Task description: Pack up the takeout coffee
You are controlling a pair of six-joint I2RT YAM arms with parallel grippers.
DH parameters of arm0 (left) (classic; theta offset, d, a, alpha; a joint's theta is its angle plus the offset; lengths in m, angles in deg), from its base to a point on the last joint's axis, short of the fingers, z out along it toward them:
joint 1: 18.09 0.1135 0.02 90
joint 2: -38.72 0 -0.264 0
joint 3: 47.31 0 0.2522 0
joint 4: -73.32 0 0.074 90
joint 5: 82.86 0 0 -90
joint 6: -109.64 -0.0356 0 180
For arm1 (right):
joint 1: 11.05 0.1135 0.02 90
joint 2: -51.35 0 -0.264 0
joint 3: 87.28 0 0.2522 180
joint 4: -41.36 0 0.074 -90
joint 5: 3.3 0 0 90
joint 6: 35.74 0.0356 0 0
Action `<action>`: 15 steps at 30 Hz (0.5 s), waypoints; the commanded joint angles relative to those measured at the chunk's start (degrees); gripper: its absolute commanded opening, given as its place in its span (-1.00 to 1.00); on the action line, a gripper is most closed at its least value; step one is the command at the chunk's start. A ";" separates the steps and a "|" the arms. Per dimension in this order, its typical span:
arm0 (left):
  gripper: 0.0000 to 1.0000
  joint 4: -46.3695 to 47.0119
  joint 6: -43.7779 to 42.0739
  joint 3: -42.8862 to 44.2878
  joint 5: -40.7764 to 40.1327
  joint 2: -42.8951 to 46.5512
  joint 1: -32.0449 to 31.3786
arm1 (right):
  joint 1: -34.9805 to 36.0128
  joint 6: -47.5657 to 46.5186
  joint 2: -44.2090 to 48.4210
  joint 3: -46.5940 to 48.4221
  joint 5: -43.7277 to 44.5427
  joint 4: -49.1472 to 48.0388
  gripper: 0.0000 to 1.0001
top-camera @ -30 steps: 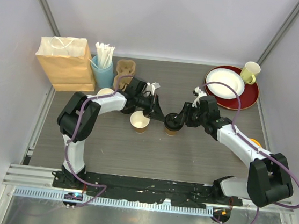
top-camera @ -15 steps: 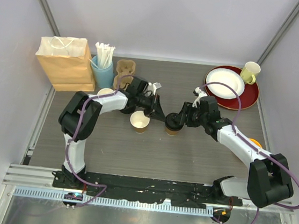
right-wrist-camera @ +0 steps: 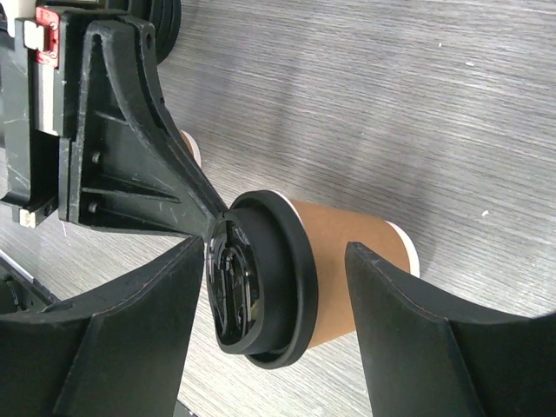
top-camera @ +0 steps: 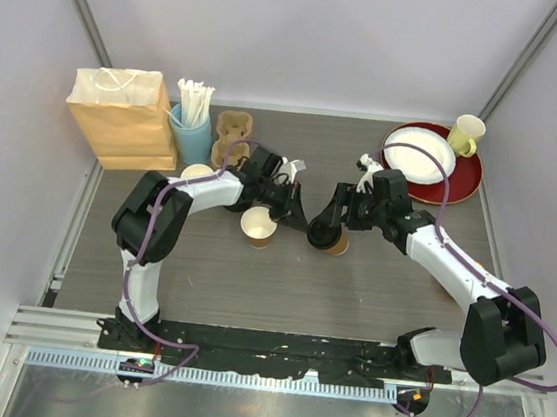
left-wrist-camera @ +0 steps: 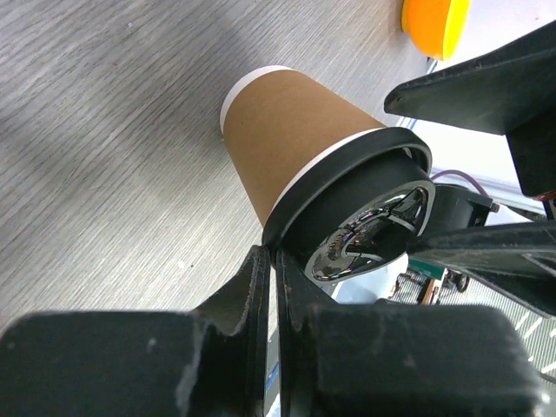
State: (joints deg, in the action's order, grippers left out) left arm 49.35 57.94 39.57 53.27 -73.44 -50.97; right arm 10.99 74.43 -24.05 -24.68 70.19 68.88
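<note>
Left claw (left-wrist-camera: 276, 261): all but shut, with its two tips pinching the rim of the lid (left-wrist-camera: 365, 217).
Right claw (right-wrist-camera: 274, 246): wide open, one finger on each side of the lidded cup (left-wrist-camera: 295, 122), with a gap showing on both sides.
Lidded cup: brown paper under a black lid, near the middle of the table (top-camera: 370, 289) between the two claws. It looks tilted, lid toward the left claw.
Left wrist view only: the hairline slit between the left fingers, the shiny centre of the lid, and an orange disc (left-wrist-camera: 434, 22) on the table beyond the lidded cup.
Right wrist view only: the clearance between each right finger and the lidded cup, and the left claw's tips meeting the lid's rim from the far side.
Top view only: the layout around the lidded cup.
Open cup (top-camera: 260, 225): no lid, upright, just left of the lidded cup, under the left arm.
Cup tray (top-camera: 231, 135): brown pulp, well behind and left of the lidded cup.
Straw cup (top-camera: 192, 133) and paper bag (top-camera: 118, 115): further left of the lidded cup, beside the tray.
Red plate (top-camera: 452, 183) and yellow mug (top-camera: 465, 134): behind and right of the lidded cup.
</note>
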 commanded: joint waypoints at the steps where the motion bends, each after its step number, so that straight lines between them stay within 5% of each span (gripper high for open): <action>1: -1.00 -1.21 -1.92 2.11 -0.60 1.24 -0.16 | -1.65 -0.92 -2.21 1.61 -2.47 -0.49 0.40; 15: -1.00 -1.38 -3.41 3.52 0.80 5.28 -0.16 | -3.59 0.75 -1.69 -1.73 -5.20 -2.77 0.33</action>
State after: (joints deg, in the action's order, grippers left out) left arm 47.57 55.80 40.58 52.85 -72.33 -51.04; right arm 7.80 74.27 -27.02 -25.56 66.61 68.27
